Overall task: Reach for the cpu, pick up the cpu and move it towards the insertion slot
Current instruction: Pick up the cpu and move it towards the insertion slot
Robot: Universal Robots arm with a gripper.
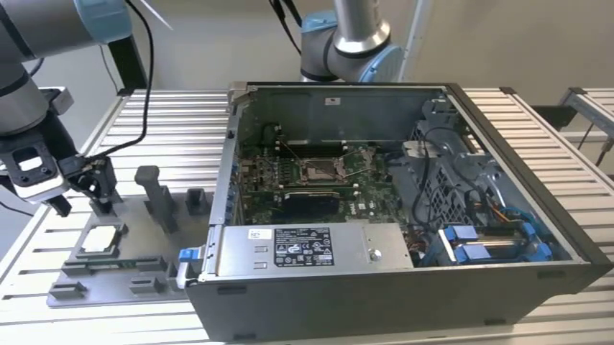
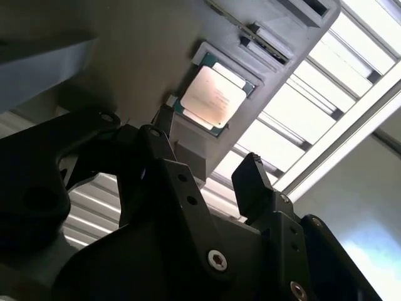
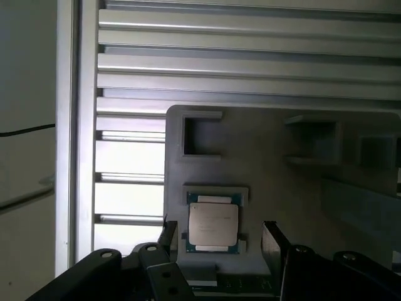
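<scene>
Cpu (image 3: 213,227) flat, metal top upward

The arm (image 1: 24,100) has silver-grey tubular segments and a pale blue joint cap (image 1: 101,16). A thin black cable (image 1: 147,93) runs beside it. The gripper (image 1: 82,201) is matte black with a white panel. In both wrist views its angular linkage bars carry round screw heads (image 2: 217,258) and end in 2 flat dark fingers (image 3: 270,241).

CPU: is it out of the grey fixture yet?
No. In the first wrist view the cpu lies flat in its recess in the grey fixture, and the open fingers are not closed on it.
</scene>
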